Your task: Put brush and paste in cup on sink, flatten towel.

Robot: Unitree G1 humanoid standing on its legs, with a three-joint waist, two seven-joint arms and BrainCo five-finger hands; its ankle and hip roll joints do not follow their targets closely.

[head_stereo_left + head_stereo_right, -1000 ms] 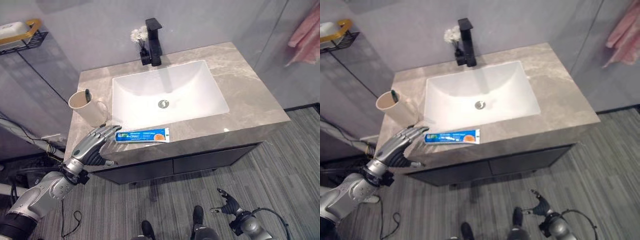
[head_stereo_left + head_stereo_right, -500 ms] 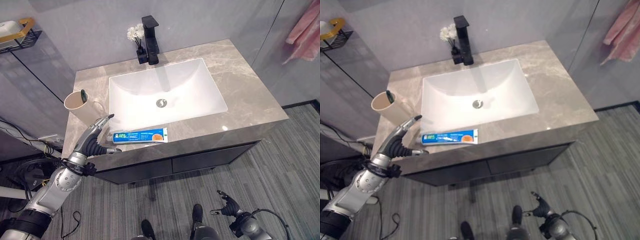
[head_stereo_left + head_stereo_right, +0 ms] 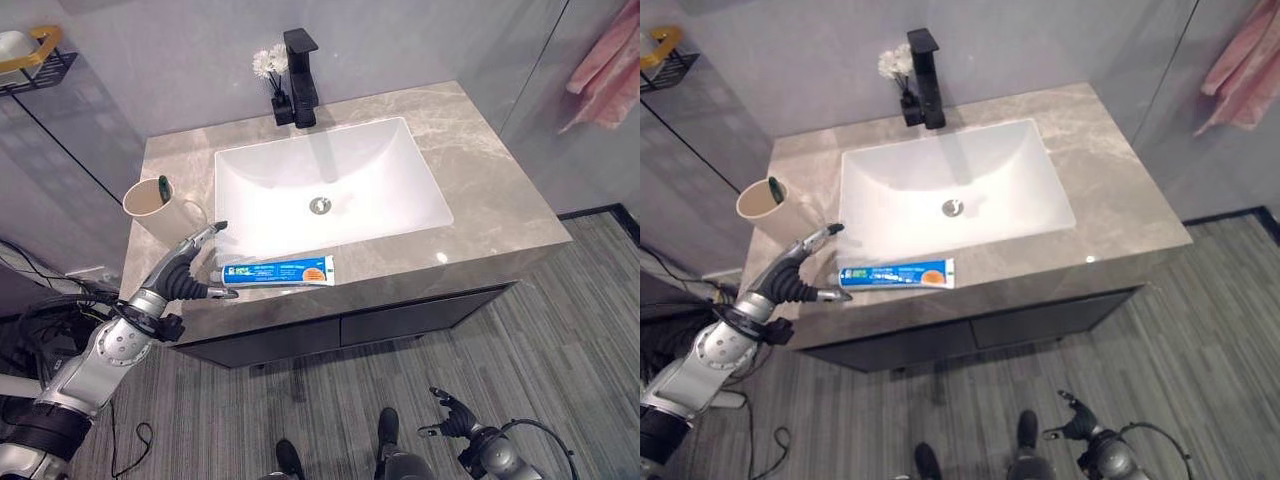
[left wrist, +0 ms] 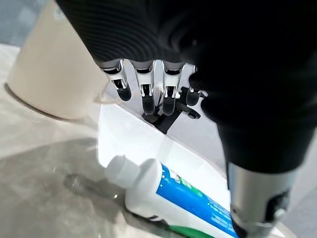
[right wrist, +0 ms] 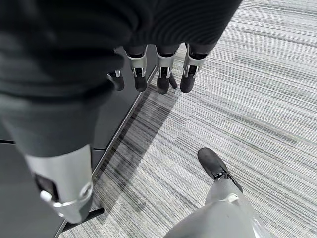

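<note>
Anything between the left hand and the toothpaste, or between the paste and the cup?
Nothing visible. The left hand, open, sits right at the cap end of the toothpaste tube on the counter. The cup, brush already inside, stands just behind the hand, bare counter between.

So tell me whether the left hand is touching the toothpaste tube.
Apart. The left wrist view shows the left hand open above the toothpaste tube, a gap between them.

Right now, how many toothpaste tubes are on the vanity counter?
1. The toothpaste tube lies flat on the counter's front edge strip, in front of the sink basin, cap end toward the open left robot hand and the cup.
</note>
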